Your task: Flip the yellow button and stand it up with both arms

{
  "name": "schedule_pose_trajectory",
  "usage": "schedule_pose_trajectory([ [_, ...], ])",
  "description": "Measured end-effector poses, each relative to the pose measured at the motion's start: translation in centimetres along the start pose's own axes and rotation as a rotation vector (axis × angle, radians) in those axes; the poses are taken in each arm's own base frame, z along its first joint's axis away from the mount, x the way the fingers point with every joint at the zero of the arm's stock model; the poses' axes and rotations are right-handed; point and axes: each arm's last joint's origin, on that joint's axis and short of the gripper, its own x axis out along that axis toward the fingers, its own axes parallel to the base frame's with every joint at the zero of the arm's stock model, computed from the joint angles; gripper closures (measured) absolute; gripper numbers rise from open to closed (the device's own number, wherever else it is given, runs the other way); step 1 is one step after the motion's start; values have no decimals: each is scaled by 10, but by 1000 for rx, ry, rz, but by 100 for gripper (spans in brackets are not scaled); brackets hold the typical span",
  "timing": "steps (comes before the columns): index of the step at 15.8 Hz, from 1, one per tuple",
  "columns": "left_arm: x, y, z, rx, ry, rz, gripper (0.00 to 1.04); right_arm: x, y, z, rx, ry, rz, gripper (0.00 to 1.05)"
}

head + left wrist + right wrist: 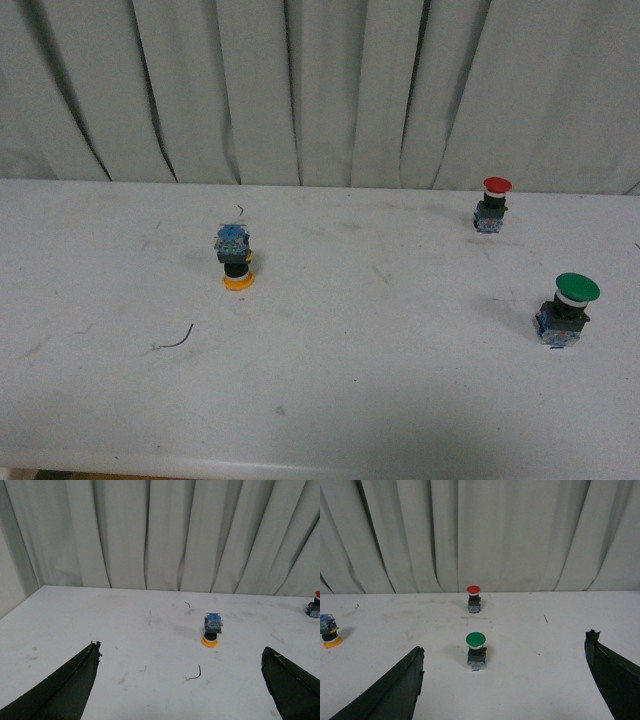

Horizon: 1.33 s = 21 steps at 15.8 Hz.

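The yellow button (236, 260) stands upside down on the tabletop (350, 400), left of centre in the front view. Its yellow cap is flat on the surface and its blue block points up. The flip has not begun, so the step in hand looks like the approach.

The left gripper (181, 649) is spread wide with nothing between its fingers (65, 690), and it looks toward the yellow button, which sits well ahead of it. The right gripper (505, 641) is also wide apart and empty. It faces the green button (475, 650) and the red button (473, 599), with the yellow button far off to one side of its view. Neither arm shows in the front view.

The next move likely calls for the left gripper to close in and take the yellow button by its black collar or block. The right gripper would have to travel across to help turn it and set it down on the block. The block is a narrower footing than the cap, so the release probably needs to be level and gentle.

There is open room all around the yellow button. The red and green buttons are well apart on the right side, and only a thin wire scrap (175, 340) lies near, toward the front. The curtain (320, 90) hangs behind the far edge, well back. The front edge shows at the bottom of the front view, far from the yellow button.
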Motion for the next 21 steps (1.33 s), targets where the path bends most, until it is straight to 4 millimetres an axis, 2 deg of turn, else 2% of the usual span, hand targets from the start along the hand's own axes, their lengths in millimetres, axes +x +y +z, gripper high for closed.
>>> schedule_pose_trajectory([
  [13,0,0,0,0,0,0,7,0,0,0,0,0,0,6],
  [14,-1,0,-2,-13,73,-11,7,0,0,0,0,0,0,6],
  [15,0,1,1,-86,288,-39,7,0,0,0,0,0,1,6],
  [16,3,1,8,-163,417,-25,7,0,0,0,0,-1,0,6],
  [17,5,0,12,-188,405,-35,7,0,0,0,0,1,0,6],
  [19,26,-2,25,-208,340,-30,7,0,0,0,0,0,0,6],
  [21,64,-13,34,-229,314,-46,7,0,0,0,0,0,0,6],
])
